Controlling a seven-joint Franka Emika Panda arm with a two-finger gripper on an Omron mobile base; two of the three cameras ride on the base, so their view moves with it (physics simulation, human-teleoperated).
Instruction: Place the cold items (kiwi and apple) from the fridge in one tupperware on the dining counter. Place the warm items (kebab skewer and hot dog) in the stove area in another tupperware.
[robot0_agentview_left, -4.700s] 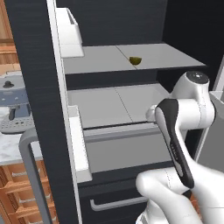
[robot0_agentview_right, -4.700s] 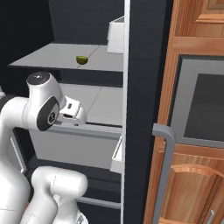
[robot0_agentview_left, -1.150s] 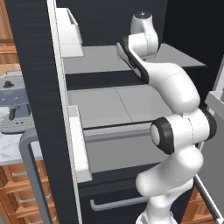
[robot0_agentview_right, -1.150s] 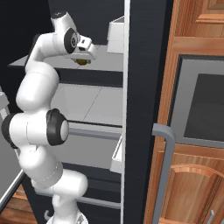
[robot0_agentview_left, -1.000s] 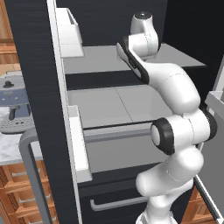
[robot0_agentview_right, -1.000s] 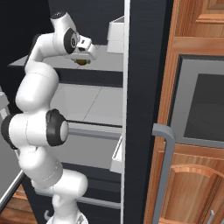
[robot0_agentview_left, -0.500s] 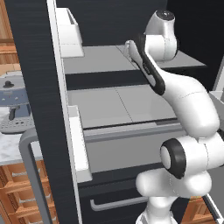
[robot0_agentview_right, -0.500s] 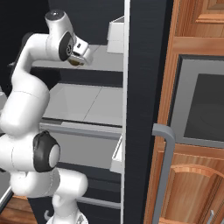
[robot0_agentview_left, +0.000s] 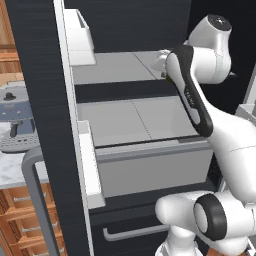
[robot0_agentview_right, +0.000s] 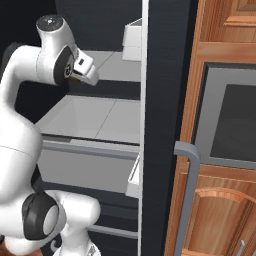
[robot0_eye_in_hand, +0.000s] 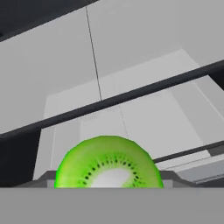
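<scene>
The kiwi (robot0_eye_in_hand: 109, 164), a cut half with a bright green face and a pale core, sits close to the camera in the hand view, between the two dark fingertips. My gripper (robot0_eye_in_hand: 109, 181) is shut on it. In the right base view the hand (robot0_agentview_right: 82, 70) hangs in front of the fridge's upper shelf (robot0_agentview_right: 117, 67), and a sliver of the kiwi (robot0_agentview_right: 74, 78) peeks out under it. The left base view puts the hand (robot0_agentview_left: 164, 64) at the right end of that shelf (robot0_agentview_left: 115, 67), mostly hidden behind the forearm. The apple, kebab skewer, hot dog and tupperware are out of view.
The fridge stands open with a grey lower shelf (robot0_agentview_left: 135, 117) and a drawer (robot0_agentview_left: 155, 167) below it. Its door (robot0_agentview_left: 47, 125) carries white bins on the left. A wooden cabinet with a built-in oven (robot0_agentview_right: 227, 125) stands to the right. A grey appliance (robot0_agentview_left: 17, 122) rests on the counter at left.
The hand has come off the upper shelf with the kiwi and drawn back toward the fridge's open front, and the arm's upper joint has swung outward.
</scene>
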